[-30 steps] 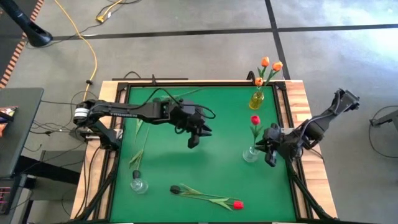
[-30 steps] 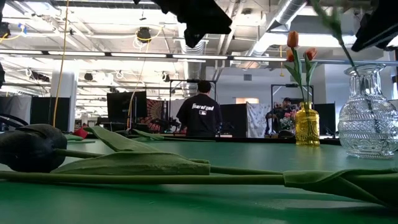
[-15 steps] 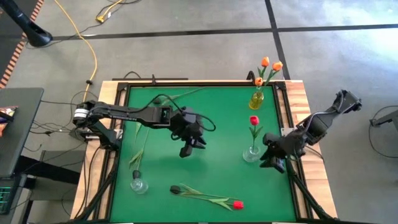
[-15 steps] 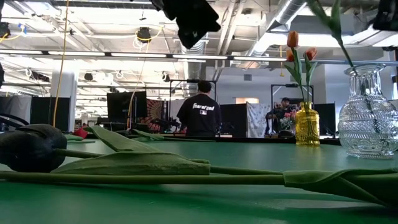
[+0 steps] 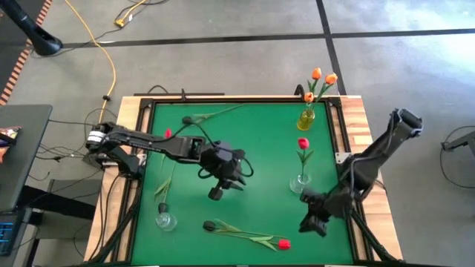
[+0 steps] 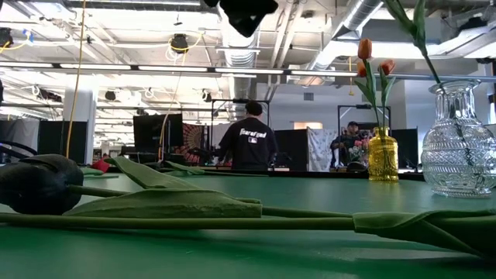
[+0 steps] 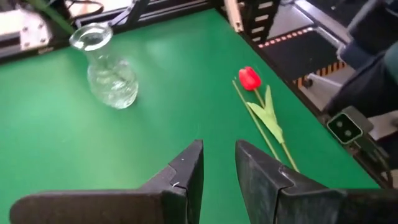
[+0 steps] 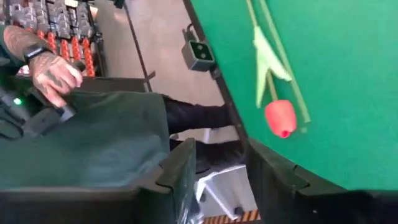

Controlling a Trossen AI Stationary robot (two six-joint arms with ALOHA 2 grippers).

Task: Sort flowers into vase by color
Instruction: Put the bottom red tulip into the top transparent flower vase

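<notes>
Two tulips lie near the table's near edge. One has a dark head, the other a red head. My left gripper hangs open above mid-table, on the far side of the dark tulip. My right gripper is open, just right of the red head and above it. A clear vase holds a red tulip. A yellow vase holds orange tulips. Another dark tulip lies by the far edge.
A small empty clear vase stands near the left near corner. Black rails frame the green table. A small camera sits at the near edge. A person's hand shows beyond it, and people stand in the room behind.
Both grippers have moved toward the near edge. The left one came from mid-table toward the lying dark tulip, shifting slightly left. The right one swung from beside the clear vase toward the lying red tulip and left the low view. Only the red tulip in the clear vase has shifted a little; no other flower has moved.
</notes>
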